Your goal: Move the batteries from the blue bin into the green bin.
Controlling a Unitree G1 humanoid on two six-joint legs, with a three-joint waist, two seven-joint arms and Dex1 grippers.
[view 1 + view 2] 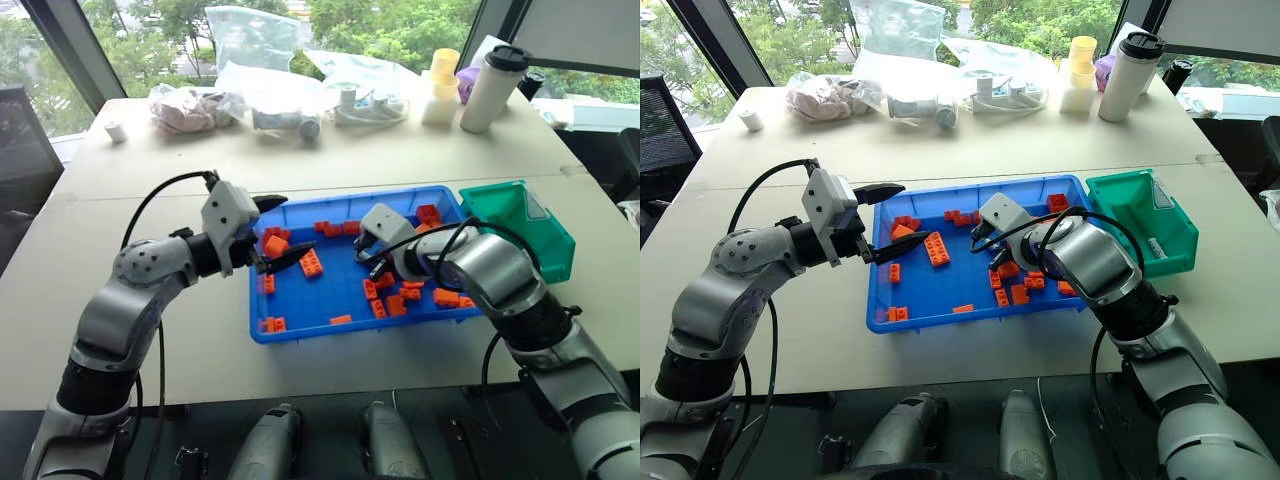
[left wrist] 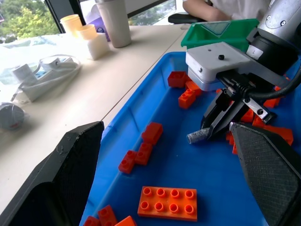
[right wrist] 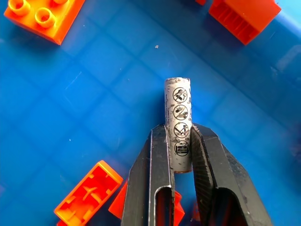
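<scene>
A grey-silver battery (image 3: 178, 117) with printed symbols lies low over the floor of the blue bin (image 1: 330, 292). My right gripper (image 3: 178, 134) is shut on its near half, and whether it still touches the floor I cannot tell. The left wrist view has the same battery (image 2: 197, 136) sticking out of the right gripper (image 2: 217, 128) among orange bricks. Over the bin's left part my left gripper (image 1: 290, 230) hangs open and empty, its fingers (image 2: 61, 179) wide apart. The green bin (image 1: 515, 225) stands against the blue bin's right end, beyond my right arm.
Orange bricks (image 1: 311, 263) lie scattered over the blue bin's floor, several close to the battery. At the back of the table stand a white flask (image 1: 492, 88), yellow cups (image 1: 443, 72) and plastic bags (image 1: 250, 40). A person in white sits beyond the green bin (image 2: 221, 7).
</scene>
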